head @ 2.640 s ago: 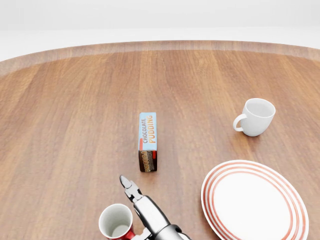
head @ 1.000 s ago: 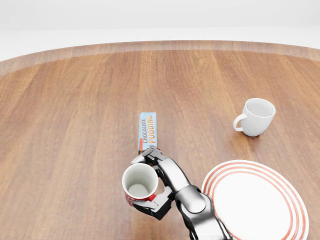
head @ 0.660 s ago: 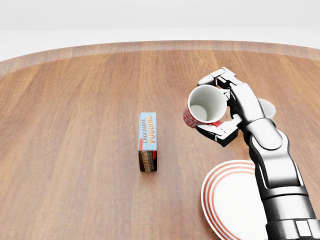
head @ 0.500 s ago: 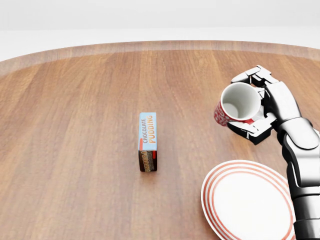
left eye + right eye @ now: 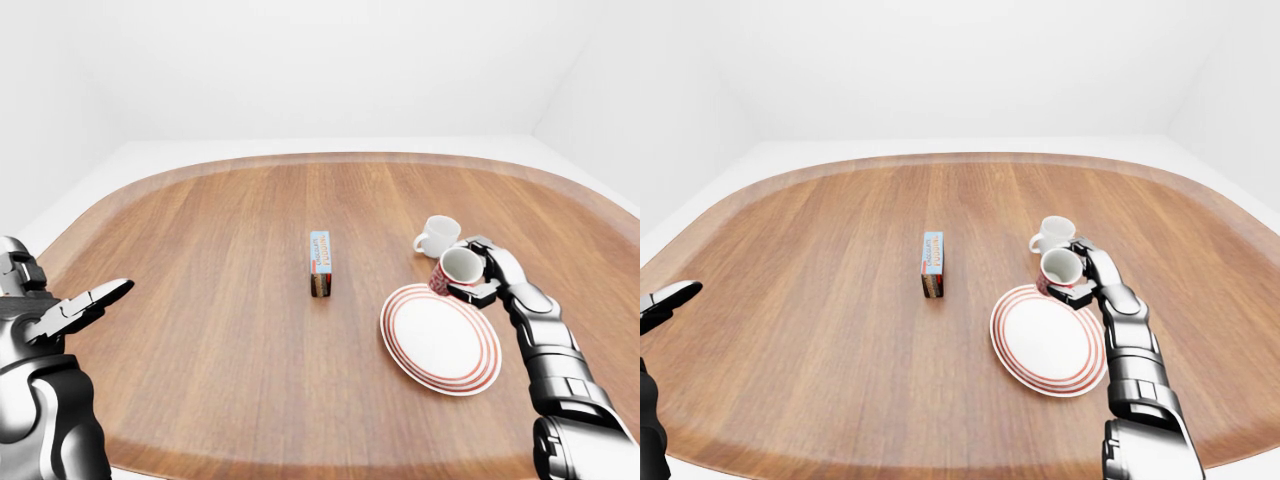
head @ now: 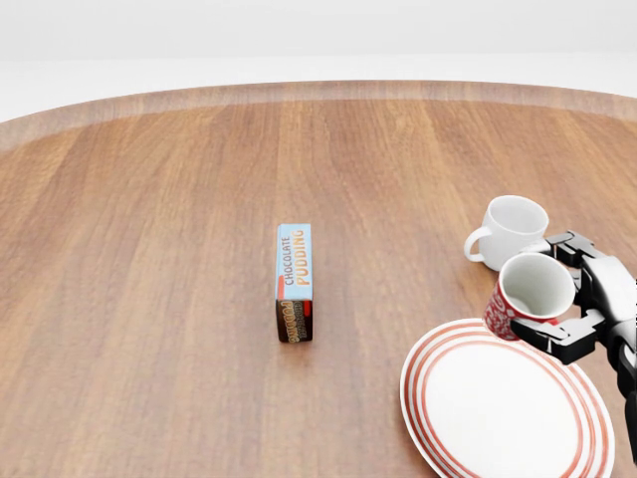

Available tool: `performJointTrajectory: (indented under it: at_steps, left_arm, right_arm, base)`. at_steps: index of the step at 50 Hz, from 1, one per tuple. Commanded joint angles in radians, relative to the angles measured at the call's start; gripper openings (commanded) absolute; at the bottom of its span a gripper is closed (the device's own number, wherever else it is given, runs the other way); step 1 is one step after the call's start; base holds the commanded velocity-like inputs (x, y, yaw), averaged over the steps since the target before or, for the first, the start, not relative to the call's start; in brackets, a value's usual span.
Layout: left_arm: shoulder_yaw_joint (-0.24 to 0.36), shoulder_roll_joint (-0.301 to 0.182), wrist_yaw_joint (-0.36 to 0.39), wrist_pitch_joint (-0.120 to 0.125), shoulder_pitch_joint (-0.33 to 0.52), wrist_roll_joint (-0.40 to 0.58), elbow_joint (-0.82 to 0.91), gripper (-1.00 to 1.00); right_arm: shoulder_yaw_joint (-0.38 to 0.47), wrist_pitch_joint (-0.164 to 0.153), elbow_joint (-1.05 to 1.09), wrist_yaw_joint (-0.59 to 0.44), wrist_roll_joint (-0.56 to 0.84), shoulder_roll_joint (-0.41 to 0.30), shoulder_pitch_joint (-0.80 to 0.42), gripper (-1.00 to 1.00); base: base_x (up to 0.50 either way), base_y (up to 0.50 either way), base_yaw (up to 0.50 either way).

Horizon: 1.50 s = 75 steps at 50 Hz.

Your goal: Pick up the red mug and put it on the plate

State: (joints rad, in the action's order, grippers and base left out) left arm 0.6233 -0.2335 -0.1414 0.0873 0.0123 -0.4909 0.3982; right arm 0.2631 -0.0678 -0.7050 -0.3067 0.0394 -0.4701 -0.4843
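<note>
The red mug (image 6: 529,296), white inside, is held tilted in my right hand (image 6: 575,301), whose fingers close round it. It hangs just over the upper edge of the white plate with red rings (image 6: 506,406), at the lower right of the head view. The same shows in the left-eye view, with the mug (image 5: 456,271) above the plate's (image 5: 440,338) far rim. My left hand (image 5: 80,305) is open and empty at the far left of the left-eye view, over the table's left part.
A white cup (image 6: 510,231) stands just above the mug and plate, close to my right hand. A chocolate pudding box (image 6: 295,282) stands on edge mid-table. The round wooden table (image 6: 149,249) fills the view; white floor lies beyond its rim.
My right hand picked the red mug up from the bottom of the head view, swung it up and right, and has now lowered it to the plate's upper edge.
</note>
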Motion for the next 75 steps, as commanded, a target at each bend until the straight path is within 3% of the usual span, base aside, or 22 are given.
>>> performJointTrajectory:
  at_steps: [1,3,5,6,7,8,10,23,29,32,34,39,40,41,42,46,49,56,65,75]
  left_arm:
    - [-0.003,0.001,-0.001,0.000,0.000,0.004,0.004,1.00]
    - [0.000,0.000,-0.002,0.000,0.002,0.002,0.003,1.00]
    - [0.000,-0.001,-0.002,0.000,0.002,0.002,0.002,1.00]
    - [-0.002,0.001,-0.002,0.000,0.001,0.003,0.006,1.00]
    - [-0.004,0.001,-0.001,0.000,0.002,0.004,0.003,1.00]
    - [-0.005,0.002,-0.001,0.000,0.002,0.006,0.004,1.00]
    - [-0.006,0.003,-0.002,0.000,0.000,0.007,0.006,1.00]
    - [-0.003,0.001,-0.001,0.000,0.002,0.006,0.002,1.00]
    - [-0.002,0.000,0.001,0.000,0.002,0.005,-0.004,1.00]
    - [-0.002,0.000,-0.001,0.000,0.002,0.004,-0.002,1.00]
    - [0.000,-0.001,0.000,0.000,0.002,0.002,-0.004,1.00]
    - [0.001,-0.001,-0.003,0.000,0.001,0.000,0.002,1.00]
    - [0.001,-0.001,-0.002,0.000,0.001,0.000,0.002,1.00]
    - [-0.001,-0.001,0.000,0.000,0.003,0.003,-0.005,1.00]
    - [-0.001,-0.001,0.001,0.000,0.003,0.003,-0.008,1.00]
    - [-0.002,-0.002,0.001,0.000,0.003,0.003,-0.010,1.00]
    - [-0.003,-0.002,0.000,0.000,0.002,0.004,-0.007,1.00]
    - [-0.002,0.001,-0.001,0.000,-0.001,0.004,-0.002,1.00]
    - [-0.002,0.002,0.000,0.000,-0.001,0.005,-0.005,1.00]
    - [-0.003,0.003,-0.001,0.000,-0.001,0.006,-0.003,1.00]
  right_arm:
    - [-0.007,0.070,-0.211,0.006,-0.031,-0.012,0.003,-1.00]
    - [-0.014,0.057,-0.186,-0.001,-0.036,-0.006,0.020,-1.00]
    - [-0.016,0.067,-0.201,-0.001,-0.039,-0.002,0.023,-1.00]
    - [-0.017,0.076,-0.220,0.000,-0.040,0.000,0.021,-1.00]
    - [-0.021,0.115,-0.279,0.007,-0.035,0.002,0.007,-1.00]
    - [-0.023,0.121,-0.304,0.008,-0.038,-0.002,-0.006,-1.00]
    - [-0.026,0.104,-0.292,0.008,-0.044,-0.004,-0.006,-1.00]
    - [-0.030,0.139,-0.366,0.017,-0.056,-0.018,-0.005,-1.00]
    - [-0.023,0.108,-0.310,0.009,-0.070,-0.022,0.018,-1.00]
    - [-0.020,0.108,-0.305,0.011,-0.071,-0.023,0.026,-1.00]
    - [-0.021,0.126,-0.322,0.015,-0.066,-0.020,0.032,-1.00]
    - [-0.017,0.131,-0.303,0.009,-0.070,-0.022,0.059,-1.00]
    - [-0.014,0.148,-0.312,0.009,-0.071,-0.021,0.066,-1.00]
    - [-0.010,0.132,-0.281,0.008,-0.075,-0.023,0.081,-1.00]
    - [-0.008,0.140,-0.274,0.006,-0.076,-0.021,0.092,-1.00]
    - [0.008,0.090,-0.165,-0.001,-0.080,-0.019,0.146,-1.00]
    - [0.012,0.107,-0.176,0.000,-0.072,-0.011,0.150,-1.00]
    - [0.033,0.083,-0.078,-0.013,-0.067,0.002,0.218,-1.00]
    - [0.020,0.155,-0.209,-0.005,-0.055,0.001,0.174,-1.00]
    - [-0.004,0.155,-0.279,0.003,-0.060,-0.003,0.148,-1.00]
  base:
    - [0.00,0.00,0.00]
    - [0.00,0.00,0.00]
    - [0.00,0.00,0.00]
    - [0.00,0.00,0.00]
    - [0.00,0.00,0.00]
    - [0.00,0.00,0.00]
    - [0.00,0.00,0.00]
    - [0.00,0.00,0.00]
    - [0.00,0.00,0.00]
    - [0.00,0.00,0.00]
    - [0.00,0.00,0.00]
    - [0.00,0.00,0.00]
    - [0.00,0.00,0.00]
    - [0.00,0.00,0.00]
    - [0.00,0.00,0.00]
    - [0.00,0.00,0.00]
    - [0.00,0.00,0.00]
    - [0.00,0.00,0.00]
    - [0.00,0.00,0.00]
    - [0.00,0.00,0.00]
